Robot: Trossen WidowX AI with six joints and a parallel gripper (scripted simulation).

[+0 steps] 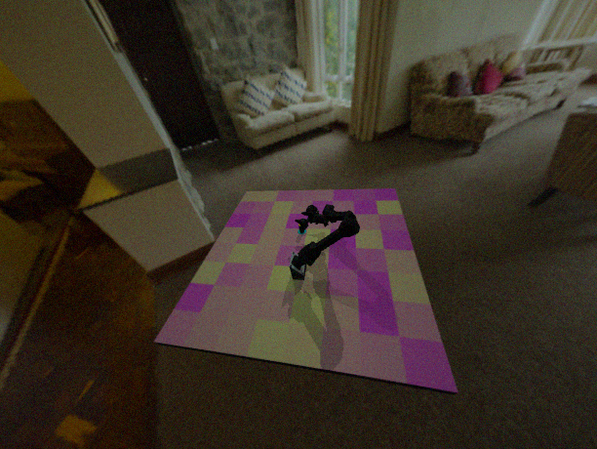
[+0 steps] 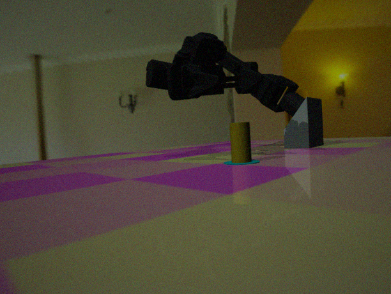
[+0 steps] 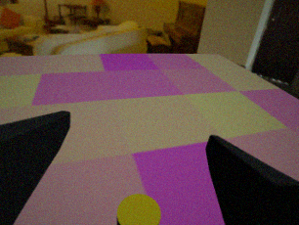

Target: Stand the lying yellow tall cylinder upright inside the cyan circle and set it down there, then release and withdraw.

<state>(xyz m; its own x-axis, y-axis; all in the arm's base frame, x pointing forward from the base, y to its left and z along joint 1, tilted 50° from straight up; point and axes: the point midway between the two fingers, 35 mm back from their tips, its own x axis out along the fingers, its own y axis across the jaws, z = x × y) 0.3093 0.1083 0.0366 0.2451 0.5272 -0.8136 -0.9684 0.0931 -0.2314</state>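
Note:
The yellow tall cylinder (image 2: 240, 142) (image 3: 139, 212) stands upright on the cyan circle (image 2: 255, 162) (image 1: 302, 232), whose rim shows around its base in the exterior view. My gripper (image 3: 140, 131) (image 2: 234, 84) is open and empty, raised above the cylinder with a clear gap. In the wrist view its two dark fingers are wide apart, and only the cylinder's top shows at the bottom edge. The circle is out of the wrist view. In the top view the gripper hides most of the cylinder.
The arm's base (image 1: 298, 271) (image 2: 314, 123) stands on the magenta, pink and yellow-green checkered mat (image 1: 283, 337) (image 2: 191, 179). Sofas, a wall and a dark door are in the room beyond the mat.

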